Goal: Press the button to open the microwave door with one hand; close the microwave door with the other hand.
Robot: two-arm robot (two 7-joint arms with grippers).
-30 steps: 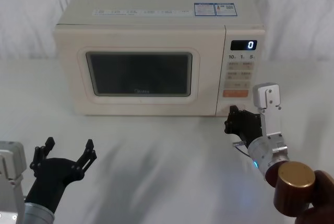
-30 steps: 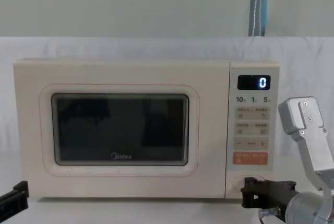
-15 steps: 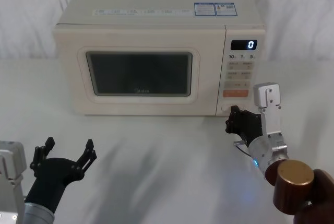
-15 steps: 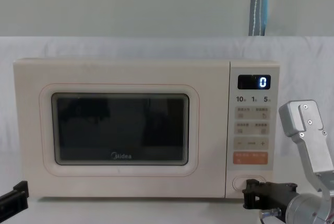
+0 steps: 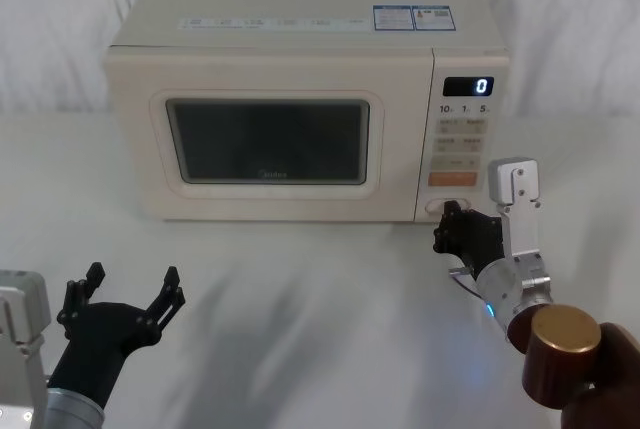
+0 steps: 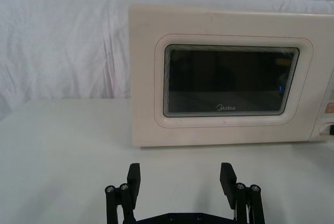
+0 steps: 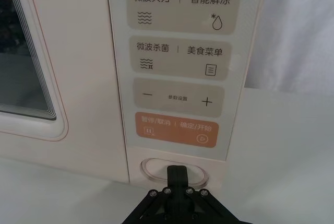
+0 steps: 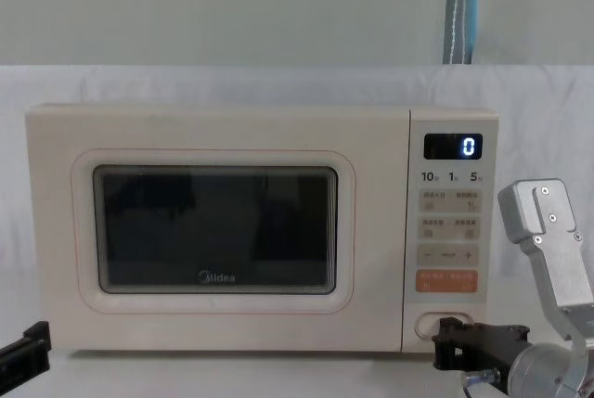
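Note:
The cream microwave stands at the back of the table, its display reading 0. The microwave door with its dark window is closed flush; it also fills much of the left wrist view. The wide oval button sits below the orange key. My right gripper is shut, and its joined tip is right at the button's lower face. My left gripper hovers open, low at the near left, far in front of the door, its fingers spread apart.
White cloth covers the table and the wall behind. Bare table lies between the left gripper and the microwave front. My right arm's silver link rises just right of the control panel.
My right gripper has edged slightly forward and right, closer onto the button. The door stays closed. The left arm has not moved.

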